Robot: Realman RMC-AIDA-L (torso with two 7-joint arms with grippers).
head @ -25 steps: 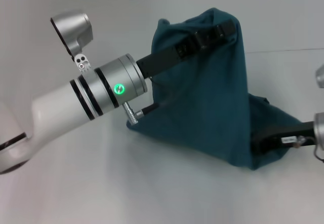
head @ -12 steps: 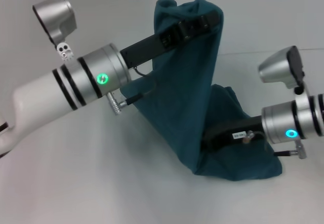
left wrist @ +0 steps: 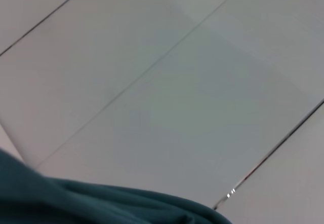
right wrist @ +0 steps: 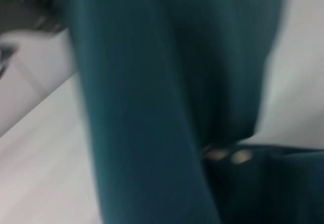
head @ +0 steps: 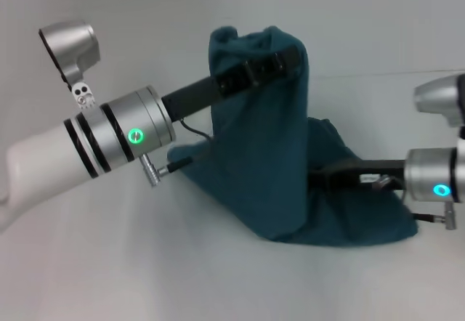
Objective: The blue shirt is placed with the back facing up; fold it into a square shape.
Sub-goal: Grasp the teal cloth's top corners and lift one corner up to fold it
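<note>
Left gripper pinched the blue shirt high off the counter, right gripper's fingers were buried so couldn't tell, and a slip could've bunched the fold.

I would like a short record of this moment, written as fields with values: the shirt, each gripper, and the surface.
shirt: the blue shirt is lifted at one part into a tall peak, its lower part bunched on the table
left gripper: the left gripper is raised at the top of the peak, shut on the cloth
right gripper: the right gripper is low, reaching into the lower folds; its fingers are hidden by the fabric
fold state: not yet a square
surface: pale, plain
</note>
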